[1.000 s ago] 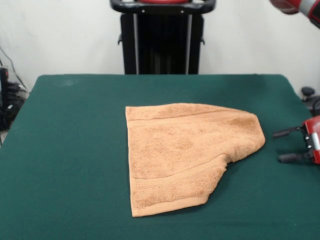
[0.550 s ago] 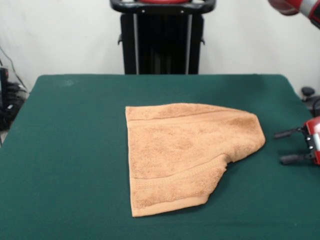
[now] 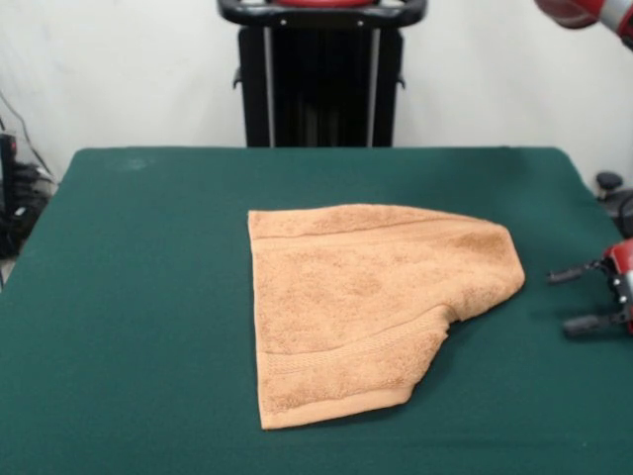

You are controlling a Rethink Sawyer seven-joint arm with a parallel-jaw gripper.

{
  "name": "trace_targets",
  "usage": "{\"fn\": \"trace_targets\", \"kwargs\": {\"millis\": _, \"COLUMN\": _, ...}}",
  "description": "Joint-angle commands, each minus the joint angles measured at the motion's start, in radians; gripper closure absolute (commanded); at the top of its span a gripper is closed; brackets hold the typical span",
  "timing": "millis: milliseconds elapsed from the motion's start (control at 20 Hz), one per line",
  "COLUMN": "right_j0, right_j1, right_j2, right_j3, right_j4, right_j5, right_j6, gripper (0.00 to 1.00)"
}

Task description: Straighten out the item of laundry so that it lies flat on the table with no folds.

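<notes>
On smooth green table (image 3: 138, 297), fluffy tan towel (image 3: 366, 297), corner folded

One towel (image 3: 371, 297), one table (image 3: 148, 297), one end effector (image 3: 579, 299)

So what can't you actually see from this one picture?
- Towel: its right end is folded over; the layer beneath is hidden, front view.
- Gripper: only two black fingers and part of the red body show at the right edge; the rest is cut off.
- Arm: mostly out of frame.
- Table: near edge cut off by the frame's bottom.
</notes>
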Motion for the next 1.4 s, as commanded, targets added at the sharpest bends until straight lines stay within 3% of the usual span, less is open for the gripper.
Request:
{"fn": "trace_targets", "kwargs": {"millis": 50, "right_j0": 0.049, "right_j1": 0.124, "right_j2": 0.085, "right_j3": 0.320, "right_j4": -0.125, "right_j5": -0.336, "right_j6": 0.454, "gripper": 0.00}}
{"fn": "trace_targets", "kwargs": {"millis": 250, "right_j0": 0.071, "right_j1": 0.109, "right_j2": 0.125, "right_j3": 0.386, "right_j4": -0.209, "right_j5": -0.293, "right_j6": 0.719, "gripper": 0.00}}
{"fn": "trace_targets", "kwargs": {"millis": 450, "right_j0": 0.103, "right_j1": 0.063, "right_j2": 0.148, "right_j3": 0.518, "right_j4": -0.246, "right_j5": -0.390, "right_j6": 0.829, "gripper": 0.00}}
{"fn": "trace_targets", "kwargs": {"millis": 550, "right_j0": 0.113, "right_j1": 0.041, "right_j2": 0.150, "right_j3": 0.577, "right_j4": -0.239, "right_j5": -0.436, "right_j6": 0.807, "gripper": 0.00}}
{"fn": "trace_targets", "kwargs": {"millis": 700, "right_j0": 0.119, "right_j1": 0.007, "right_j2": 0.153, "right_j3": 0.643, "right_j4": -0.185, "right_j5": -0.452, "right_j6": 0.674, "gripper": 0.00}}
{"fn": "trace_targets", "kwargs": {"millis": 1400, "right_j0": 0.163, "right_j1": -0.091, "right_j2": 0.174, "right_j3": 0.846, "right_j4": -0.114, "right_j5": -0.587, "right_j6": 0.547, "gripper": 0.00}}
